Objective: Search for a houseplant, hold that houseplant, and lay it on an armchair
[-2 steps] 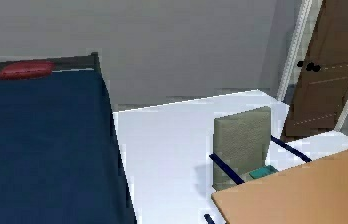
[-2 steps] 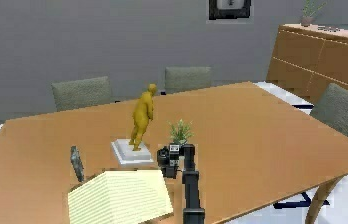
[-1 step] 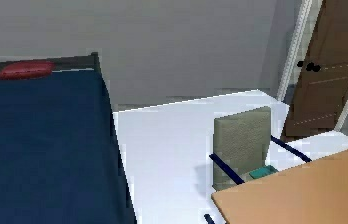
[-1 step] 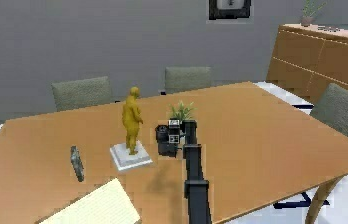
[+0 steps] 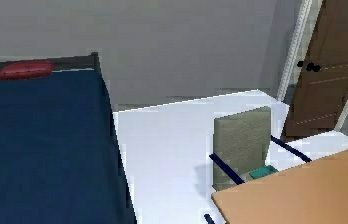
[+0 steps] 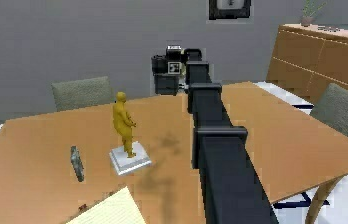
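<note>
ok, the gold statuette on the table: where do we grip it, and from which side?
Probably the torso of the statuette, level, from the arm side view's right. It stands upright and slim on a flat square base, too low and wide to grip, and bare table lies on that side.

**Layout of the room around the bench, in two views.**
Forward view: the bed [image 5: 42, 140] lies at left, with a pillow [image 5: 24, 70] at its far end by the back wall [image 5: 182, 50]. A chair [image 5: 242, 145] stands right of the bed, beside the bench [image 5: 302, 195] corner at lower right, and a door [image 5: 332, 60] lies behind at far right. Arm side view: on the bench, a statuette [image 6: 125, 125] stands left of the arm [image 6: 217, 130], a flat object [image 6: 77, 163] lies left of the statuette, and a sheet [image 6: 107, 210] lies at the near edge. The far chair [image 6: 82, 93] stands behind the bench and the right-hand chair [image 6: 340, 105] beside it. A sideboard [image 6: 317, 60] behind carries a small plant [image 6: 309, 12], and a picture [image 6: 230, 8] hangs on the far wall [image 6: 82, 40].
</note>
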Available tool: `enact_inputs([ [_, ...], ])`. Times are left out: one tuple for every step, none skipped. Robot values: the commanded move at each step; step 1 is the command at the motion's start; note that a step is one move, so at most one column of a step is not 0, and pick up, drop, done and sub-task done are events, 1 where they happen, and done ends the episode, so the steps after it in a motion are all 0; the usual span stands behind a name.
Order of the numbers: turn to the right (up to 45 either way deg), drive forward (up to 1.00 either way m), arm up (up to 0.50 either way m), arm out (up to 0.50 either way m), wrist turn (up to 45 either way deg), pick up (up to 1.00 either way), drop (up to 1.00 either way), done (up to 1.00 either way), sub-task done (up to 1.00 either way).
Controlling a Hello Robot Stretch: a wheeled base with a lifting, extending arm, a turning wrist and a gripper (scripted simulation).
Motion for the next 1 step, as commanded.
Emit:
enact_inputs([
  [0.0,0.00,0.00,0.00,-45.0,0.00,0.00,0.00,0.00],
])
